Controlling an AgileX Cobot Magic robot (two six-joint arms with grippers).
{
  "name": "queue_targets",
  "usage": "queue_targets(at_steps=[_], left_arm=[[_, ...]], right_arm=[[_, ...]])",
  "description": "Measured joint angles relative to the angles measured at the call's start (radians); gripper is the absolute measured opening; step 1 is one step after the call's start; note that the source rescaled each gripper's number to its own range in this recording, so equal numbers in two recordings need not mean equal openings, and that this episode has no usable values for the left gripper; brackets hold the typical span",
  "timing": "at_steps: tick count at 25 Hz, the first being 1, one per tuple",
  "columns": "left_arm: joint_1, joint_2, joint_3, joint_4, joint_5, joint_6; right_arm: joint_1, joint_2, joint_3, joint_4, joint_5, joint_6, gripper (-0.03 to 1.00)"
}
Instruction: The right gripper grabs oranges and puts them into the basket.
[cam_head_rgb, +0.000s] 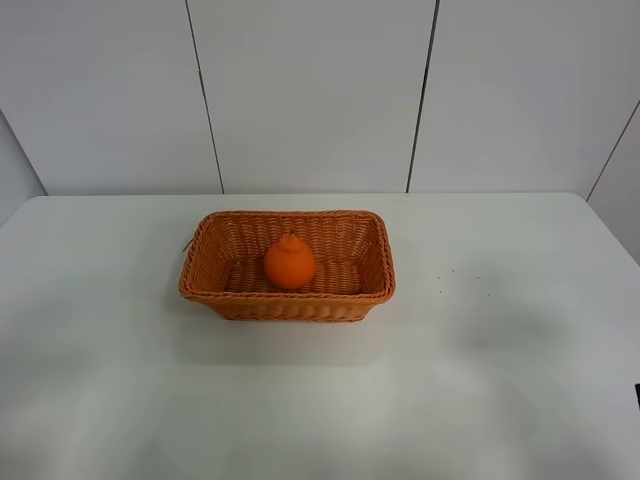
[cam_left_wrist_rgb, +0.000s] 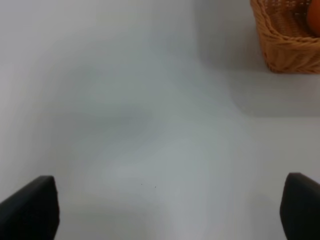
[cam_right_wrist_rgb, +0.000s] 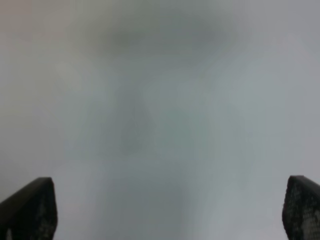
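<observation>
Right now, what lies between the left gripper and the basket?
Only bare white table; the left wrist view shows nothing between the left gripper and the basket.

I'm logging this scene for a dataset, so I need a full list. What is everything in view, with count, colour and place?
orange: one, bright orange, knob top up, inside the basket near its middle.
basket: one, orange-brown woven wicker, on the table, centre of the high view; one corner shows in the left wrist view.
table: one, white, carries the basket; a few tiny dark specks right of the basket.
wall panels: white, with dark seams, behind the table.
left gripper: one, black fingers spread wide over bare table, holding nothing.
right gripper: one, black fingers spread wide over bare table, holding nothing.
</observation>
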Motion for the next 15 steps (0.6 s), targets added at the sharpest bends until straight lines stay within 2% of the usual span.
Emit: queue_targets(at_steps=[5,15], left_arm=[[0.000,0.000,0.000,0.000,0.000,0.000],[0.000,0.000,0.000,0.000,0.000,0.000]], right_arm=[[0.000,-0.196,0.002,0.000,-0.004,0.018,1.00],[0.001,-0.400,0.004,-0.008,-0.008,0.038,1.00]])
